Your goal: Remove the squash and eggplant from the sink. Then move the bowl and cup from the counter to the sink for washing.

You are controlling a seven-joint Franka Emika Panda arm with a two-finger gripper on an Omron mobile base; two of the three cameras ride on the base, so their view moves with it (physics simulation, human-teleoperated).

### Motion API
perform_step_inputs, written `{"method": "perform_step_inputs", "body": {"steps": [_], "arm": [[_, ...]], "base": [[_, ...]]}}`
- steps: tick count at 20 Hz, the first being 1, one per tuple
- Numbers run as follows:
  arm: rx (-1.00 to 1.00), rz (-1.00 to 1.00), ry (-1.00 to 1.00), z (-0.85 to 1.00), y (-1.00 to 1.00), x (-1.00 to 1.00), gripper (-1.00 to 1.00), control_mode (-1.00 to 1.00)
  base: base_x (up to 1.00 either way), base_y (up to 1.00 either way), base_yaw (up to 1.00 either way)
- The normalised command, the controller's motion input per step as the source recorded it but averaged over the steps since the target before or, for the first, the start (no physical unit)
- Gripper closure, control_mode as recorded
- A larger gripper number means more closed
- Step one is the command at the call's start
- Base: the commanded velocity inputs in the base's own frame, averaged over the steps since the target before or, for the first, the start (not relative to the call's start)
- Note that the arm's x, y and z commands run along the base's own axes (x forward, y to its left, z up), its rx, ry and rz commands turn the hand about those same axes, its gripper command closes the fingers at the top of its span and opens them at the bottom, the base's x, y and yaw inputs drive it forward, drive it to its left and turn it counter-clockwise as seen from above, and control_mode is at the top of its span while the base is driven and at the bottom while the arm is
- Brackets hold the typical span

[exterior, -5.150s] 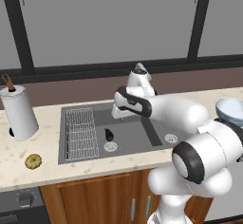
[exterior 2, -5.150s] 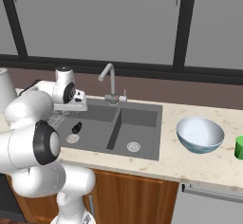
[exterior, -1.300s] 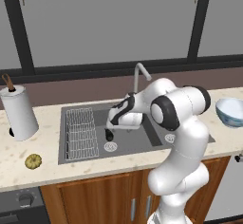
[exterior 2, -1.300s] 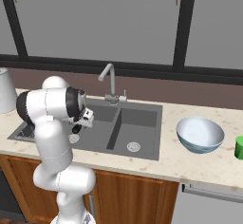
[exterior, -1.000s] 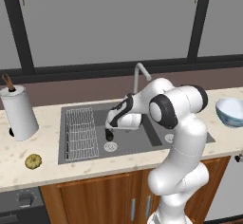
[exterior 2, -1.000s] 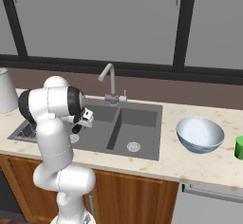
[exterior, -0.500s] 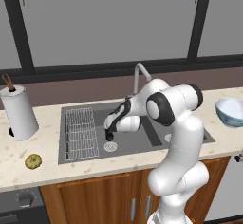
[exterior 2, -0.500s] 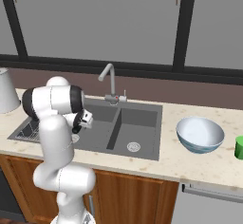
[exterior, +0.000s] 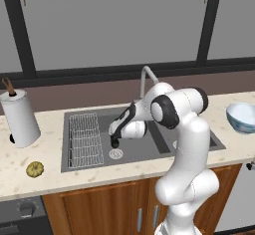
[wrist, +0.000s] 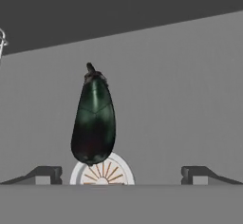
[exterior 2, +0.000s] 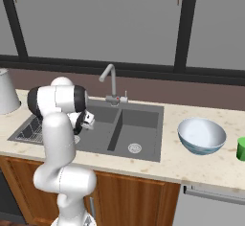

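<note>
In the hand view, the near-black eggplant (wrist: 93,118) lies on the grey floor of the sink (wrist: 190,90), its blunt end over a round drain (wrist: 102,172). My gripper (wrist: 121,175) is open, its fingertips (wrist: 45,174) standing wide to either side of that end and touching nothing. From the left base, the gripper (exterior: 115,140) hangs low in the left basin of the sink (exterior: 89,162). The squash (exterior: 35,168) rests on the counter (exterior: 20,181) left of the sink. The bowl (exterior 2: 202,135) and green cup (exterior 2: 241,149) stand on the counter (exterior 2: 191,167) to the right.
A wire rack (exterior: 84,132) fills the left side of the basin beside the gripper. The curved faucet (exterior: 144,77) rises behind the sink. A paper towel roll (exterior: 20,119) stands at the counter's far left. Dark windows run along the back wall.
The gripper has dropped lower into the left basin and shifted slightly left toward the eggplant. Its jaws stay wide open. Squash, bowl and cup have not moved.
</note>
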Motion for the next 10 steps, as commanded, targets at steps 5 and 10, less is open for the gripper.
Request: {"method": "perform_step_inputs", "body": {"steps": [5, 10], "arm": [[0.0, 0.0, 0.0, -0.13, 0.12, 0.15, -1.0, -1.0], [0.0, 0.0, 0.0, -0.13, 0.09, 0.16, -1.0, -1.0]], "base": [[0.0, 0.0, 0.0], [0.0, 0.0, 0.0]]}}
